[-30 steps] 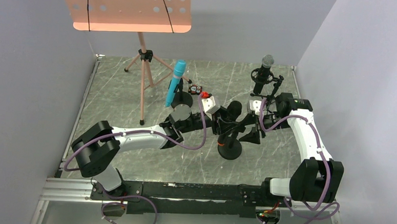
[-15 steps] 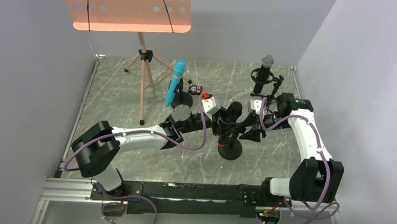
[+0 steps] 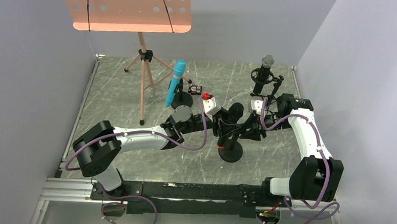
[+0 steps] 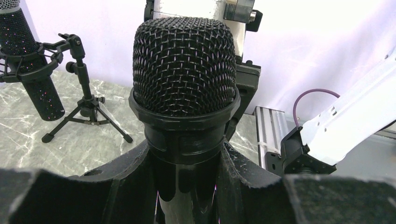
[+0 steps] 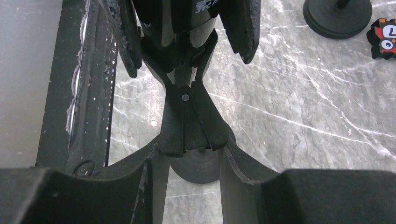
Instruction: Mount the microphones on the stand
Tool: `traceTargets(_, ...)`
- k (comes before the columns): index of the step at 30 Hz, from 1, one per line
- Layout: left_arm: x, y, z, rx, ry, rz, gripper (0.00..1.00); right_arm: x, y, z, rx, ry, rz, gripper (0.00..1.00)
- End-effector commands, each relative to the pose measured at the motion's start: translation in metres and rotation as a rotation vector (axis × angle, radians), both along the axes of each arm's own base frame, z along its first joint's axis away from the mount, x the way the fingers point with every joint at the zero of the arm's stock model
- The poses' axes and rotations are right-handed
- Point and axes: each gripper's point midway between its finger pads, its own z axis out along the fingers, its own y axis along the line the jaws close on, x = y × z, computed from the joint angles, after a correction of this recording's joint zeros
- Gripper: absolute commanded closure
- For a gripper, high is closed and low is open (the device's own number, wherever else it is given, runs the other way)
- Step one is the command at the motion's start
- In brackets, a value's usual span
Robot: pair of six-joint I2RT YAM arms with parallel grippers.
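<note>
My left gripper is shut on the black microphone, whose orange end points down; its black mesh head fills the left wrist view, with the body clamped between my fingers. My right gripper is shut on the black clip of the round-based stand, just below the mic. The bright blue microphone sits tilted in its own stand. The black microphone with the silver mesh head sits in a shock mount on a small tripod.
An orange music stand on thin tripod legs stands at the back left. A small red and black object lies near the blue mic's round base. Grey walls close in the marble table on three sides.
My right gripper has closed on the clip. My left gripper with the mic has barely shifted.
</note>
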Motion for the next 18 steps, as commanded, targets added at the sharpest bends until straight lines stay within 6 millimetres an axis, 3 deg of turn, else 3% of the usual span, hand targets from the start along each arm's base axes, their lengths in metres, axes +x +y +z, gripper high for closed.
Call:
traceTargets(1, -0.0011, -0.0005, 0.0124, -0.069, -0.008, -0.007, 1.0, -0.0026, 0.0046, 0.011, 0.033, -0.008, 0.009, 0.88)
traceTargets(5, -0.0029, 0.003, 0.0096, -0.081, -0.001, -0.004, 1.0, -0.0021, 0.0044, 0.0092, 0.029, 0.011, 0.013, 0.89)
traceTargets(7, -0.0033, 0.0041, 0.0083, -0.085, 0.004, -0.002, 1.0, -0.0026, 0.0043, 0.0088, 0.031, 0.019, 0.016, 0.83)
traceTargets(12, -0.0022, 0.0022, 0.0083, -0.089, 0.006, -0.004, 1.0, -0.0058, 0.0039, 0.0064, 0.03, 0.023, 0.026, 0.35)
traceTargets(15, -0.0016, 0.0011, 0.0088, -0.086, 0.003, -0.005, 1.0, -0.0041, 0.0022, 0.0076, 0.015, 0.005, 0.018, 0.21)
traceTargets(18, -0.0022, -0.0001, 0.0079, -0.077, -0.002, -0.011, 1.0, -0.0015, -0.0024, 0.0093, -0.006, -0.002, 0.006, 0.17)
